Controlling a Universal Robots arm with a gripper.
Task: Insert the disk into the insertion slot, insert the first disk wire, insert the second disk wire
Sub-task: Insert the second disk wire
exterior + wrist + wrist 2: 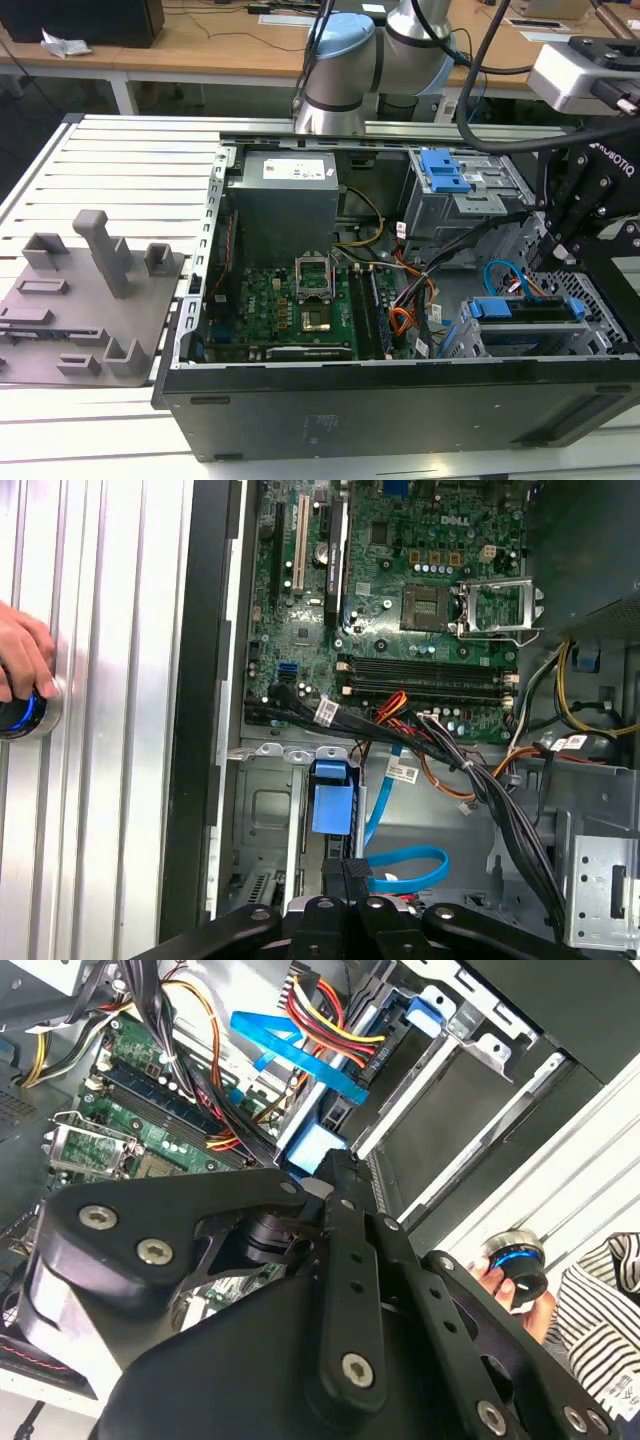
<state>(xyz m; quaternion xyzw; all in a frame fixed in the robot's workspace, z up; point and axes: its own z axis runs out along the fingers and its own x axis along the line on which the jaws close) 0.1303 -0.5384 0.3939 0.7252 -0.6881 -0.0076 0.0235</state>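
The disk [512,309], framed by its blue carrier, sits inside the insertion slot [590,330], the perforated grey cage at the exterior view's lower right. The carrier's blue end [332,798] shows in the first wrist view. My gripper [553,250] hangs just above the cage. In both wrist views it [345,872] [340,1165] stands shut, apparently on a small dark plug. The light-blue second disk wire [410,862] [300,1052] loops right beside the fingers and seems to end at that plug. An orange, red and black wire bundle [322,1012] runs nearby.
A taller grey cage with a blue latch [443,170] stands behind. The motherboard [290,300] fills the case's middle. A grey fixture plate [80,300] lies at the exterior view's left. A person's hand [20,655] rests on a blue-lit button [15,715] outside the case.
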